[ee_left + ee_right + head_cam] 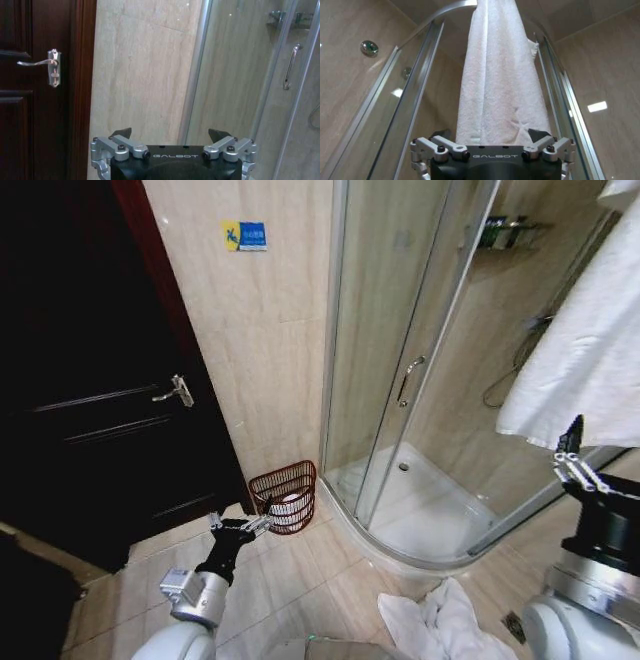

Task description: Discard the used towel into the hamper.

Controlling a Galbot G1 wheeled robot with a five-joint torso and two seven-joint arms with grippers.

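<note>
A white towel (590, 360) hangs from the top rail of the shower enclosure at the right. My right gripper (570, 442) points up at its lower edge. In the right wrist view the towel (497, 82) drops down between the spread fingers of this open gripper (491, 135). The hamper (285, 492), a small reddish-brown openwork basket with something white inside, stands on the floor against the tiled wall by the shower. My left gripper (258, 526) is held level, well above the height of the hamper. In the left wrist view the left gripper (170, 135) is open and holds nothing.
A dark wooden door (90, 400) with a metal handle (176, 390) fills the left. The curved glass shower door (400, 360) and raised tray (430, 510) take the middle. A second white towel (440, 625) lies crumpled on the tile floor near my base.
</note>
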